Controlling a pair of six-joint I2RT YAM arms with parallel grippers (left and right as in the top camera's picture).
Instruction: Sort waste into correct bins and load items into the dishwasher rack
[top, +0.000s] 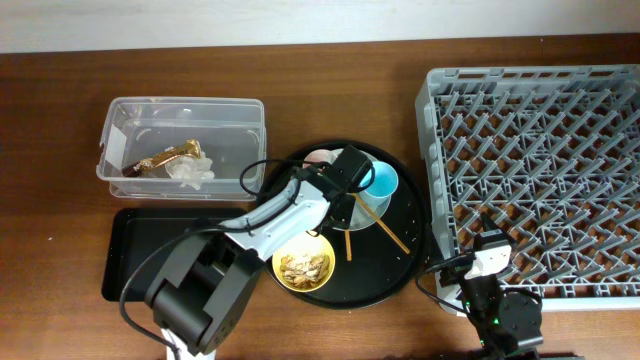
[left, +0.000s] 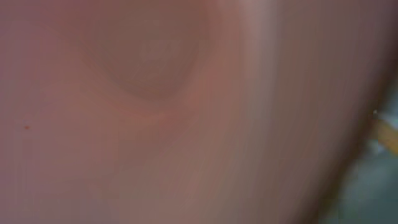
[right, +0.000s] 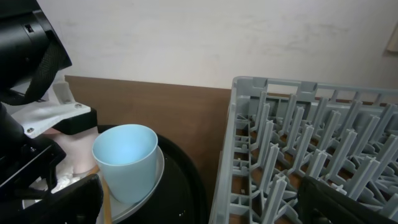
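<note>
Over the round tray (top: 400, 272), left claw (top: 340, 165) closed at pink cup (top: 318, 157); right claw (top: 489, 252) apart.

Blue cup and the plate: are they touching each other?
Touching. The right wrist view shows the blue cup standing on the plate, its bottom resting inside the rim with no gap.
</note>
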